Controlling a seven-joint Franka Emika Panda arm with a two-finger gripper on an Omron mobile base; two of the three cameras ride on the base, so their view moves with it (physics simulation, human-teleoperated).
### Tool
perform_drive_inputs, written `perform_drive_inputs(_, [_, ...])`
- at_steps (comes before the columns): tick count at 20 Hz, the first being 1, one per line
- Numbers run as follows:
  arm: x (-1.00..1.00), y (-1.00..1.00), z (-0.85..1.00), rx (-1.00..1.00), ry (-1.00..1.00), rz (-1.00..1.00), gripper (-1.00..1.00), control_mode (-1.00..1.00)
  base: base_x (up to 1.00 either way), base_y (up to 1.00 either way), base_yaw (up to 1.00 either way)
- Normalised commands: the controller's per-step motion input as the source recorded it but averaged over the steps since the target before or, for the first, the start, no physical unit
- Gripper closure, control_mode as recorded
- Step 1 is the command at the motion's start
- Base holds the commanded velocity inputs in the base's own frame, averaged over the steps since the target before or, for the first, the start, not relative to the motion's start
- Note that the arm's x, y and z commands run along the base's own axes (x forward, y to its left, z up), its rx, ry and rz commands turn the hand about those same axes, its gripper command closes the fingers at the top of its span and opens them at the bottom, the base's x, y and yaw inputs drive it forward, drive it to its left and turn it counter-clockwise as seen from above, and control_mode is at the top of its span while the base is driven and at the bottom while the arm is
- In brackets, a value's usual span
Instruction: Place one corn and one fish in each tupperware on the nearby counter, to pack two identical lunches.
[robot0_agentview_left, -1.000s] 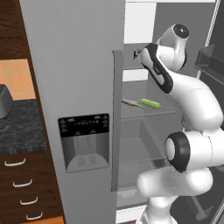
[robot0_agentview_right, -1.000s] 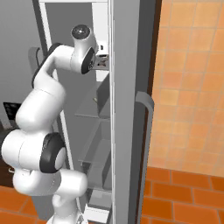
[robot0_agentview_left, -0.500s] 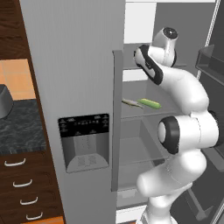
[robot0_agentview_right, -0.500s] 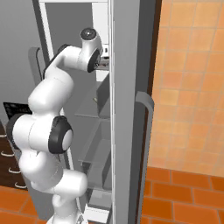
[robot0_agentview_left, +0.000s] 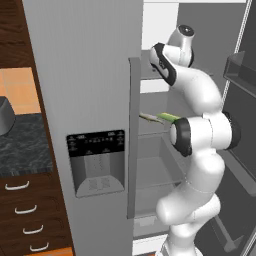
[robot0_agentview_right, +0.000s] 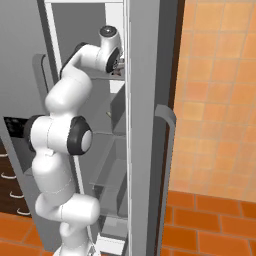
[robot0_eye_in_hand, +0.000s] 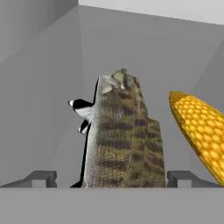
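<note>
In the hand view a dark brownish-grey fish (robot0_eye_in_hand: 124, 140) with spiky fins lies straight ahead on a pale fridge shelf. It sits between the two tips of my open gripper (robot0_eye_in_hand: 111, 179), which does not grip it. A plain yellow-orange corn (robot0_eye_in_hand: 199, 131) lies just right of the fish. In the right base view the gripper (robot0_agentview_right: 119, 69) reaches into the fridge's upper shelf. One shelf lower, a green-husked corn (robot0_agentview_left: 169, 118) lies beside a pale slender fish (robot0_agentview_left: 148, 118). The tupperware is out of view.
The grey fridge door (robot0_agentview_left: 85, 100) with its dispenser panel (robot0_agentview_left: 97, 162) stands shut on the left, and the right door (robot0_agentview_right: 150, 125) hangs open beside the arm. The marbled counter (robot0_agentview_left: 22, 152) over brown drawers lies far left, with a dark grey vessel (robot0_agentview_left: 4, 116) on it.
The arm has straightened upward and pushed the hand deeper into the upper fridge shelf. The jaws have stayed open.
</note>
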Motion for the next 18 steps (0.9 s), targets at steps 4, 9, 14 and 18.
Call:
perform_drive_inputs(4, [0.22,0.00,-0.56,0.00,0.06,0.00,1.00,-1.00,0.00,0.00,0.00])
perform_drive_inputs(9, [-0.08,0.00,-0.33,0.00,-0.01,0.00,1.00,-1.00,0.00,0.00,0.00])
perform_drive_inputs(14, [-0.62,0.00,0.00,0.00,-0.05,0.00,1.00,-1.00,0.00,0.00,0.00])
perform_drive_inputs(18, [-0.83,0.00,0.00,0.00,-0.12,0.00,1.00,-1.00,0.00,0.00,0.00])
